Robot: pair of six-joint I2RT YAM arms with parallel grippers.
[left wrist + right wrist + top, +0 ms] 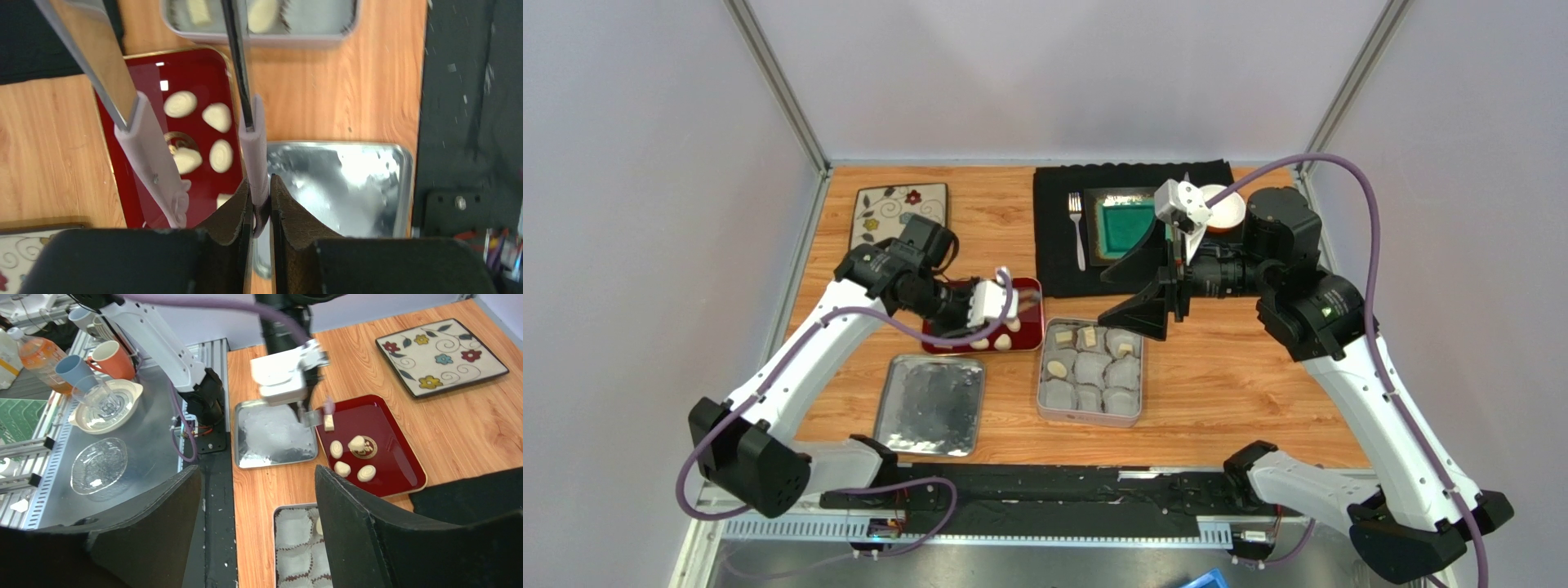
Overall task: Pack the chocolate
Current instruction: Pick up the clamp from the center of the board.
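- The chocolate lies mostly on the red tray: four pale oval pieces, grouped in the tray corner nearest to the tin.
- A fifth, small squarish piece is at the edge of the red tray, between the lilac pad ends of the tongs. I cannot tell if the pads touch it.
- My left gripper is above the red tray. Its jaws are clenched to a narrow slit, with one lilac pad of the tongs pinched in it.
- A few more pieces sit in white paper cups inside the tin, just to the right of the red tray.
- My right gripper hangs to the right of the red tray, over the far side of the tin, with its jaws spread wide and nothing between them.
- A shiny metal tray lies just before the red tray, on my side.
- A flowered plate lies beyond the red tray, to the left.
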